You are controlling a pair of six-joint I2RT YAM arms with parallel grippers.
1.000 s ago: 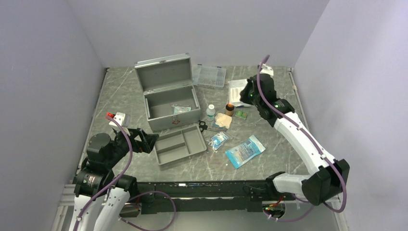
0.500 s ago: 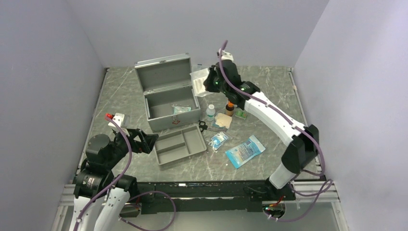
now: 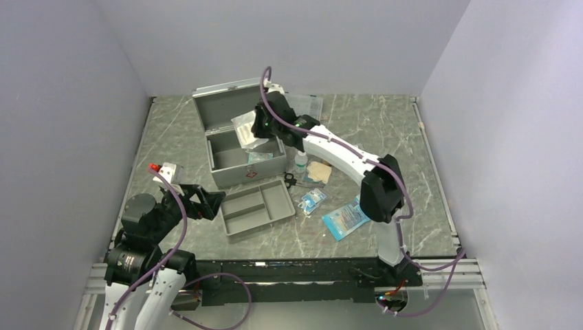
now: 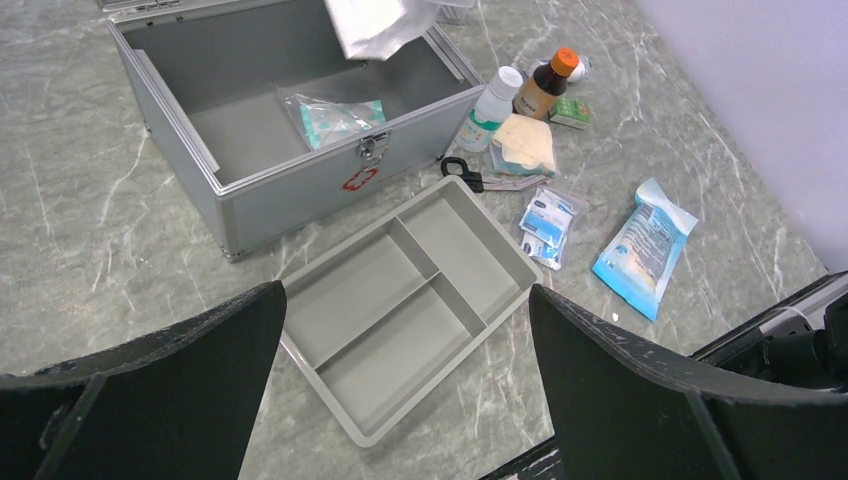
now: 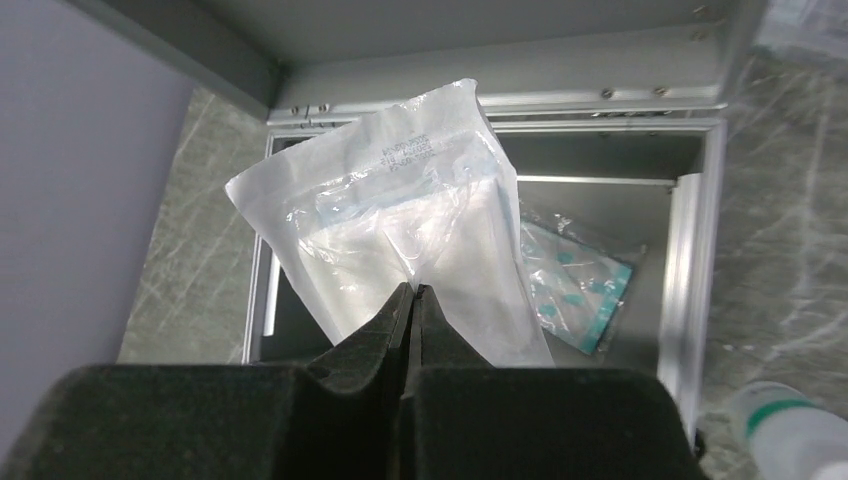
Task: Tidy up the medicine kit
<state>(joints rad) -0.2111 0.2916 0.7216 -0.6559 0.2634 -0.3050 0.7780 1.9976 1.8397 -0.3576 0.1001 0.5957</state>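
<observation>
Top external: right gripper [image 3: 257, 128], clamped on white pouch [image 3: 246, 129], arrives from the right above open medicine kit [image 3: 244, 172], drop-ready; left gripper [image 3: 216, 203] gapes empty.

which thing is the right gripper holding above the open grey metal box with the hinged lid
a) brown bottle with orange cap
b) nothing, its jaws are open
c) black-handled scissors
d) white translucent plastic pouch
D: in the right wrist view the right gripper is shut on a white translucent plastic pouch, which hangs over the open grey metal box.
</observation>
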